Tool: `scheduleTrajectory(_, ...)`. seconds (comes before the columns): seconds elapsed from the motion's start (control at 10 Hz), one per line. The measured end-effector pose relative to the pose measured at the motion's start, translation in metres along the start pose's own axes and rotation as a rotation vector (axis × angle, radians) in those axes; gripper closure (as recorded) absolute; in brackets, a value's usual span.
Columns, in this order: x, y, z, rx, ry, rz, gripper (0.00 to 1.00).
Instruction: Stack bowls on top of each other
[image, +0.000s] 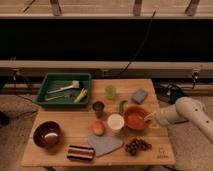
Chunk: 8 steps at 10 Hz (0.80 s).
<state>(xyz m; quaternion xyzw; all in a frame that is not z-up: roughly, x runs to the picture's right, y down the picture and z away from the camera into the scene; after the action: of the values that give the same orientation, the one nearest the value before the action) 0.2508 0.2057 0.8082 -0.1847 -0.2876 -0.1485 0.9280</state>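
Note:
The bright orange bowl (135, 118) sits right of centre on the wooden table (75, 127). The dark maroon bowl (48, 134) stands apart from it at the front left corner, upright and empty. My gripper (149, 119) reaches in from the right on a white arm (186, 110) and is at the orange bowl's right rim, touching or nearly touching it. The bowl still rests on the table.
A white cup (115, 122) and an orange fruit (98, 128) stand just left of the orange bowl. A dark metal cup (98, 107), green cup (110, 91), blue sponge (139, 95) and green tray (64, 80) lie behind. Grapes (136, 146), a grey cloth (104, 144) and a striped box (80, 152) line the front.

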Motion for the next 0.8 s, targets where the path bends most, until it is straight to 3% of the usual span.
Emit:
scheduleTrajectory(0.2, 0.002, -0.002, -0.005, 0.012, 0.001, 0.001, 0.98)
scheduleTrajectory(0.5, -0.002, -0.018, -0.026, 0.041, 0.003, -0.021, 1.0)
scheduleTrajectory(0.8, -0.02, -0.049, -0.059, 0.092, 0.028, -0.095, 1.0)
